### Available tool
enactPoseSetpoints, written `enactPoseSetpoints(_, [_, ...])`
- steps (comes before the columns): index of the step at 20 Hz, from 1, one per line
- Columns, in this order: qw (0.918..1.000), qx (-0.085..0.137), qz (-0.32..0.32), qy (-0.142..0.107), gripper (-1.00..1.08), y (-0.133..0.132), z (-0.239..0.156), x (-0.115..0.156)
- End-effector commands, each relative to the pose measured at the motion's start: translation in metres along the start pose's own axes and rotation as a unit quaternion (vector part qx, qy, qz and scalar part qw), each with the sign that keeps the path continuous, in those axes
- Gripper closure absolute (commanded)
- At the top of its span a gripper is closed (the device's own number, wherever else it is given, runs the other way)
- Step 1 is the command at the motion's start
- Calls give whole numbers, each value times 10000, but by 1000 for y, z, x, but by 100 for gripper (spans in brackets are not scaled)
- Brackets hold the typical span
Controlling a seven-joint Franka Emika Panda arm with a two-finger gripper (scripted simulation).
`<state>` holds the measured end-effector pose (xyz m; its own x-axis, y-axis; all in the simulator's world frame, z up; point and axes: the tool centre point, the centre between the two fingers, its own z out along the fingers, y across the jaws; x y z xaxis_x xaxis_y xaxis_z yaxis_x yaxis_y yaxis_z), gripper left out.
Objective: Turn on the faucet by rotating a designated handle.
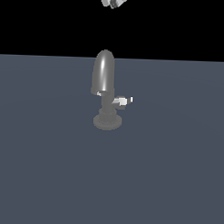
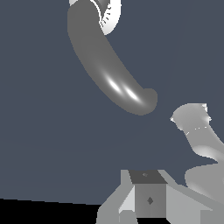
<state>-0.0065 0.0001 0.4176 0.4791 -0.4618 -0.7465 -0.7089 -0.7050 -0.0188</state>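
faucet [image 1: 104,77]: mid-grey metal overall; a soft white sheen runs up the rounded spout in the exterior view; two bright white glints sit on the curved spout in the wrist view; stem ribbed and darker grey; disc base flat dull grey
handle [image 1: 122,101]: grey lever; bright white tip, the brightest spot on the fixture
tool [image 1: 116,0]: pale grey and white blocks with darker grey edges; in the wrist view its housing is light grey around a dark grey panel carrying a small darker diamond mark
tabletop [image 1: 48,166]: uniform slate blue-grey; no pattern
background [image 1: 44,20]: flat black
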Motion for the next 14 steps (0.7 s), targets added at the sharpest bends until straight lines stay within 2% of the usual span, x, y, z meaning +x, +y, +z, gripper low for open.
enactPoseSetpoints(1, [9994, 97, 208, -242, 108, -4, -1, 15])
enactPoseSetpoints(7, [9931, 345, 732, -846, 108, -13, 0, 53])
enactPoseSetpoints(14, [9770, 634, 1333, -1538, 108, -18, 7, 96])
